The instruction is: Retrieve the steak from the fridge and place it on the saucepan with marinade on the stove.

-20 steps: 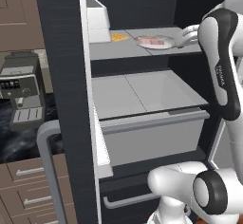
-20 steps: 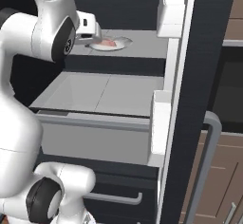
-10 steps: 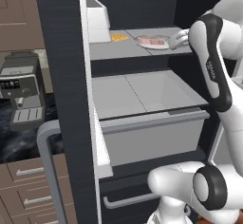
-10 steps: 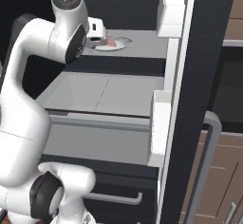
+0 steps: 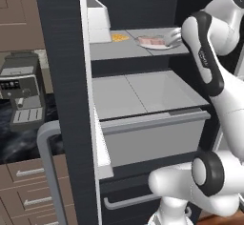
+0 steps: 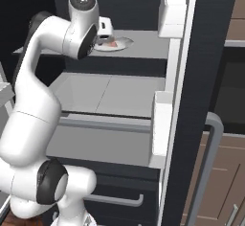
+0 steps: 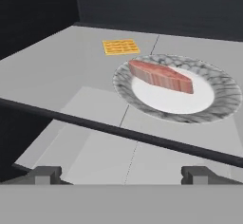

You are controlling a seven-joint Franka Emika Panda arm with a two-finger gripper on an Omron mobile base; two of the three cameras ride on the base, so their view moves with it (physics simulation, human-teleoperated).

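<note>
Approach to steak (image 7: 161, 76) on its plate (image 7: 218, 105), upper fridge (image 5: 62, 76) shelf.
We see gripper (image 7: 121, 174) wide open, empty, short of it; descending jaws may strike the plate rim and push the thin slab aside.

Steak (image 7: 160, 76): flat pinkish-red slab with paler streaks, lying flat on pale round plate (image 7: 216, 99) with mottled grey rim, set toward plate's far side, long axis slanted across hand view. Plate rests on grey upper shelf (image 5: 119, 50) inside fridge (image 5: 59, 76). Fridge: tall, black, door swung open, curved grey handle (image 5: 47, 167), grey drawers below shelf, top drawer shut
</note>
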